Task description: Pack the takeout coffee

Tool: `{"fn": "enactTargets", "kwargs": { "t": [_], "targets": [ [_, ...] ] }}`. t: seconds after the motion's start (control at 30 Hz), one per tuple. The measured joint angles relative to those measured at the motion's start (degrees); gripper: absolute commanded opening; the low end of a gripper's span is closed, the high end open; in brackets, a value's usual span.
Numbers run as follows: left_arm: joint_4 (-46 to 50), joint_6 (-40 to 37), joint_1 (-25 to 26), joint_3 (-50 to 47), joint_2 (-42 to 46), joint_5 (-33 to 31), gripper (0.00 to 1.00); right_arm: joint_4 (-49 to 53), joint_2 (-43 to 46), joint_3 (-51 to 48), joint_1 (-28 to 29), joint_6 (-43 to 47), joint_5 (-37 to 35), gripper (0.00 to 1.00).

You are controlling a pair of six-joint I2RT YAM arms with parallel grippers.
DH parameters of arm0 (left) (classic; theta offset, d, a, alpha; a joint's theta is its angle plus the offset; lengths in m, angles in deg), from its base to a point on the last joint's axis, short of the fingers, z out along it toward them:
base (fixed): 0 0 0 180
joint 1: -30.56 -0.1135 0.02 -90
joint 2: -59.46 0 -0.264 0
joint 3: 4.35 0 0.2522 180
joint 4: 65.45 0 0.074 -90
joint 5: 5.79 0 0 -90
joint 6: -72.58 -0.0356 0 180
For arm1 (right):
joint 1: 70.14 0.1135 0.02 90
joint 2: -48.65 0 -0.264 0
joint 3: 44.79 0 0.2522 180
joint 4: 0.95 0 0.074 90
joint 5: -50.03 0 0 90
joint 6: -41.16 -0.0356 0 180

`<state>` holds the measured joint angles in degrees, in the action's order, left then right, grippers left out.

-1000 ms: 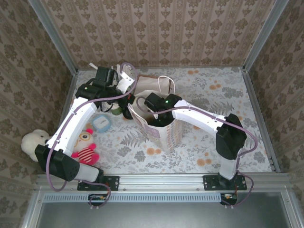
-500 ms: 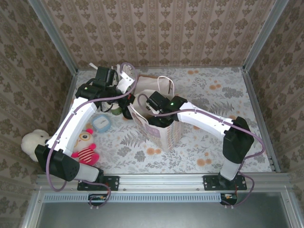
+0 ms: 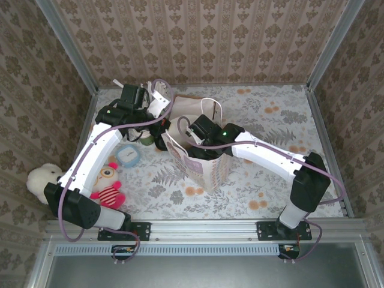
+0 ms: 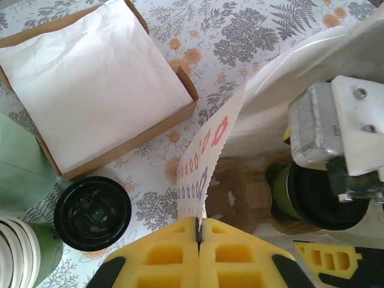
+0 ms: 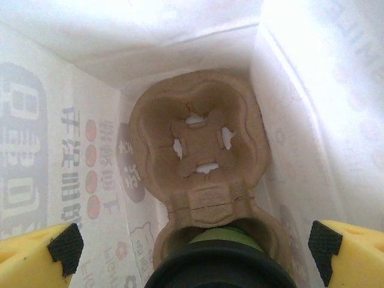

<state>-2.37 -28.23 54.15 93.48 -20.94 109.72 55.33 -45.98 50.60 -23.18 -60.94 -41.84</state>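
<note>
— Floral cloth covers the worktop (image 3: 258,180), with patterned wallpaper on three sides. Where is the takeout coffee (image 5: 222,264)?
— Down inside the paper bag (image 3: 207,171), which stands near the middle of the worktop. Its black lid is at the bottom of the right wrist view, and the cup looks seated in the near cell of the pulp carrier (image 5: 198,138). The far cell is empty.
— And the right gripper (image 5: 192,249)?
— Inside the bag above that cup, jaws wide. Both yellow fingers (image 5: 36,255) stand apart from the lid and hold nothing.
— The left gripper (image 4: 198,231)?
— Pinched shut on the bag's zigzag rim, on the side toward the left edge, which props the mouth open.
— So which step is this?
— I'd judge the cup is placed and let go. What's left is getting the arm out.
— What does that call for?
— A straight lift with the jaws left wide, clear of the bag walls so nothing tips or drags. The left pinch should hold until then.
— Anything else to pack?
— Possibly. A loose black lid lies on the cloth just beside the cardboard box (image 4: 90,78) of white paper, toward the far left corner. Whether it goes in the bag I can't tell
</note>
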Motion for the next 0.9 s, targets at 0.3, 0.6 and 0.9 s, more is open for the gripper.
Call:
{"fn": "enactTargets", "kwargs": {
  "t": [0.3,0.6,0.9],
  "targets": [
    [0.0,0.0,0.0,0.0,0.0,0.2,0.0,-7.5,5.9,-5.2,0.0,1.4,0.0,1.0],
    [-0.1,0.1,0.0,0.0,0.0,0.4,0.0,-20.2,10.6,-8.9,0.0,5.5,2.3,1.0],
    [-0.1,1.8,0.1,0.0,0.0,-0.4,0.0,-31.4,18.1,-12.8,0.0,12.1,6.2,1.0]
  ]
}}
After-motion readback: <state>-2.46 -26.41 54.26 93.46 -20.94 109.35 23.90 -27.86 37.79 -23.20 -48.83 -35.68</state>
